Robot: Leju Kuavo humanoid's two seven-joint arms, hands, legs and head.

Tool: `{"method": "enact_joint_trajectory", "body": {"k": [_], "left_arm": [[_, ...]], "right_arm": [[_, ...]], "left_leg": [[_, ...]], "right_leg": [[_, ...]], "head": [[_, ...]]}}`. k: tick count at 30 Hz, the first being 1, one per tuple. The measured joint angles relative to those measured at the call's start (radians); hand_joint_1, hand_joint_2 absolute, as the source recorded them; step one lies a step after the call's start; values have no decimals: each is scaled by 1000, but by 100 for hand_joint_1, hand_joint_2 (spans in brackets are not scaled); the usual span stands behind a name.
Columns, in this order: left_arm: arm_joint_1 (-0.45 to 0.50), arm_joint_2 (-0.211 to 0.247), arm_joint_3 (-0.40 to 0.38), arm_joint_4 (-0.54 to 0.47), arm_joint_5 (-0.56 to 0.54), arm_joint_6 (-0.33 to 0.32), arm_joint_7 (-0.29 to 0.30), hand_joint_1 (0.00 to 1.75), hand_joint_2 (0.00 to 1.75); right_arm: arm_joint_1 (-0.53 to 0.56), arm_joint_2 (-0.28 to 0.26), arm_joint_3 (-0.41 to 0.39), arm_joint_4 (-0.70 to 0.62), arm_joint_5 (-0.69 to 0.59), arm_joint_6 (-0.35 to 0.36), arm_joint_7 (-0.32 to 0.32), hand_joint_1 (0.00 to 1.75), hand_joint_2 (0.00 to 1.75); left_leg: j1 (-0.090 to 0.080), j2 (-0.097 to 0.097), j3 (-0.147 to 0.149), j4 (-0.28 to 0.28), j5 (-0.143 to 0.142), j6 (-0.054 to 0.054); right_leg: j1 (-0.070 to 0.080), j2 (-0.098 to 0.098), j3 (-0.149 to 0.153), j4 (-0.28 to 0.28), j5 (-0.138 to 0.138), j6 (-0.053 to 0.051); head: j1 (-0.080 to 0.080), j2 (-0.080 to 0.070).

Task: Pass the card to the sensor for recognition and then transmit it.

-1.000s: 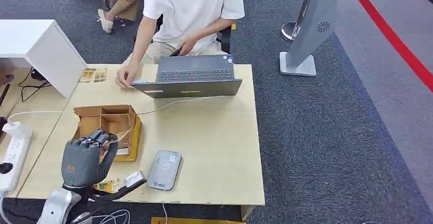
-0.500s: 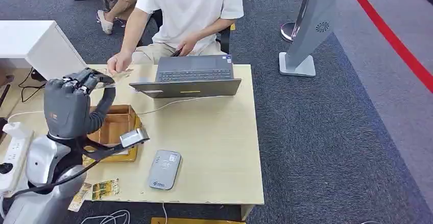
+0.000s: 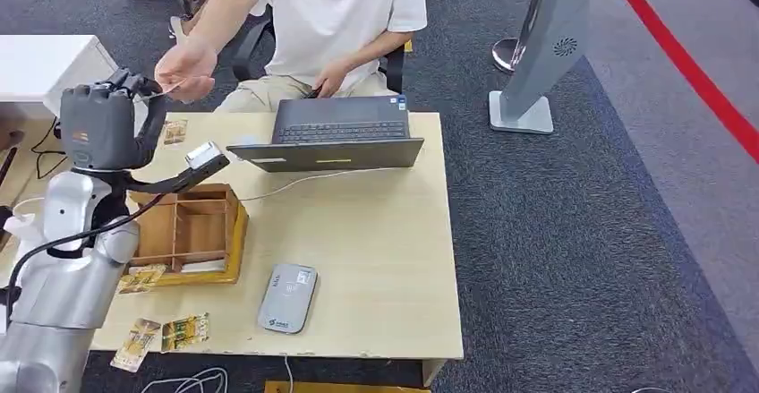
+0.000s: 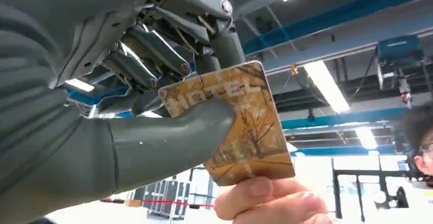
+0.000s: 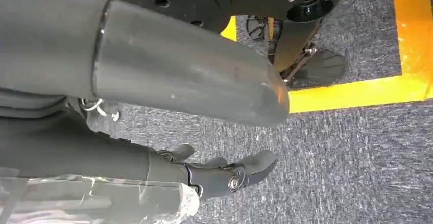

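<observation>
Left hand (image 3: 100,124) has risen from over the wooden tray (image 3: 234,232) to above the table's far left corner. It pinches the card (image 4: 240,122) between thumb and fingers; a person's hand (image 3: 183,72) grips the card's other end. Card reader (image 3: 287,298) lies near the table's (image 3: 385,259) front edge. Right hand (image 5: 224,175) hangs over carpet, fingers loosely apart, holding nothing.
</observation>
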Motion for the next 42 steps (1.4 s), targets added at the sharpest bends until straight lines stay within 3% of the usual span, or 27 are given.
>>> {"method": "enact_joint_trajectory", "body": {"k": [1, 6, 13, 16, 21, 25, 27, 28, 29, 31, 32, 33, 34, 35, 36, 37, 38, 40, 42], "left_arm": [[1, 0, 2, 2, 9, -1, -1, 0, 175], [12, -13, 8, 3, 142, -29, -51, 0, 175], [50, -32, 20, -26, 171, -26, -60, 0, 175], [96, -40, 24, -96, 213, -22, -84, 0, 175], [293, -40, 24, -369, 267, -12, -115, 0, 175], [614, 3, 81, -587, 352, 74, -173, 0, 175], [783, 0, 193, -652, 502, 70, -232, 0, 175], [830, -23, 269, -663, 610, 21, -288, 0, 175], [840, -59, 380, -662, 728, -82, -359, 0, 175], [809, -152, 691, -645, 859, -447, -469, 0, 175], [776, -175, 831, -621, 903, -636, -470, 0, 175], [733, -192, 979, -565, 987, -845, -421, 0, 175], [692, -203, 1111, -494, 1066, -1000, -365, 0, 175], [659, -207, 1224, -419, 1118, -1103, -311, 0, 175], [636, -210, 1325, -335, 1160, -1156, -278, 0, 175], [617, -214, 1404, -250, 1198, -1148, -272, 0, 175], [599, -217, 1464, -164, 1255, -1092, -252, 0, 175], [572, -225, 1554, 3, 1358, -923, -225, 0, 175], [563, -248, 1620, 166, 1447, -811, -211, 0, 175]], "right_arm": [[0, 0, 1, 0, 0, 0, 1, 0, 0], [1, 0, 2, 0, -13, 3, -4, 0, 0], [3, 0, 1, 0, -18, 3, -8, 0, 0], [7, 0, 1, 0, -25, 3, -19, 0, 0], [27, 0, -13, 0, -68, 1, -40, 0, 0], [45, 0, -43, 0, -106, -12, -42, 0, 0], [53, 0, -57, 0, -119, -13, -39, 0, 0], [57, -1, -64, 0, -120, -13, -37, 0, 0], [60, -2, -71, 0, -124, -13, -36, 0, 0], [61, -2, -82, 0, -126, -13, -37, 0, 0], [62, -2, -87, 0, -127, -11, -37, 0, 0], [62, -2, -93, 0, -129, -10, -39, 0, 0], [63, -2, -96, 0, -129, -9, -40, 0, 0], [63, -2, -99, 0, -129, -9, -42, 0, 0], [64, -2, -101, 0, -129, -9, -45, 0, 0], [65, -2, -105, 0, -125, -12, -48, 0, 0], [65, -2, -110, 0, -120, -22, -50, 0, 0], [63, -2, -117, 0, -118, -40, -52, 0, 0], [63, -1, -117, 0, -111, -51, -54, 0, 0]], "left_leg": [[0, 0, 0, 0, 0, 0], [0, 0, 0, 0, 0, 0], [0, 0, 0, 0, 0, 0], [0, 0, 0, 0, 0, 0], [0, 3, 0, 0, -4, 0], [0, 12, 4, -1, -12, 1], [0, 13, 5, -1, -13, 0], [0, 13, 5, -1, -13, 0], [0, 9, 3, -1, -13, 0], [2, 4, 2, -1, -12, 0], [2, 4, 3, -1, -12, 0], [1, 5, 3, -1, -12, 0], [2, 7, 4, -2, -12, 0], [2, 9, 5, -2, -12, -1], [2, 11, 6, -2, -13, -2], [2, 12, 6, -2, -13, -2], [2, 11, 6, -2, -12, -2], [2, 10, 6, -2, -13, -2], [1, 7, 6, -2, -13, -2]], "right_leg": [[0, 0, 0, 0, 0, 0], [0, 0, 0, 0, 0, 0], [0, 0, 0, 0, 0, 0], [0, 1, 0, 0, 0, 0], [0, 3, 0, 0, -2, 2], [-1, 12, 2, 0, -7, 2], [0, 14, 1, 0, -9, 1], [0, 13, 0, 0, -11, 2], [0, 10, 1, 0, -12, 3], [2, 5, 1, 0, -12, 3], [2, 5, 2, 0, -12, 3], [2, 6, 2, 0, -11, 2], [2, 7, 2, 1, -11, 1], [2, 9, 3, 1, -10, 0], [2, 12, 2, 1, -9, -1], [2, 12, 2, 1, -9, -1], [2, 11, 2, 1, -9, -1], [2, 10, 3, 1, -9, -1], [1, 7, 4, 0, -10, 1]], "head": [[0, 0], [0, 0], [0, 0], [1, 0], [0, 0], [1, 0], [0, 0], [0, 0], [-1, 0], [3, 0], [4, 0], [3, 0], [2, 0], [2, 0], [-1, 0], [-3, 0], [-2, 0], [-2, 0], [-3, 0]]}}
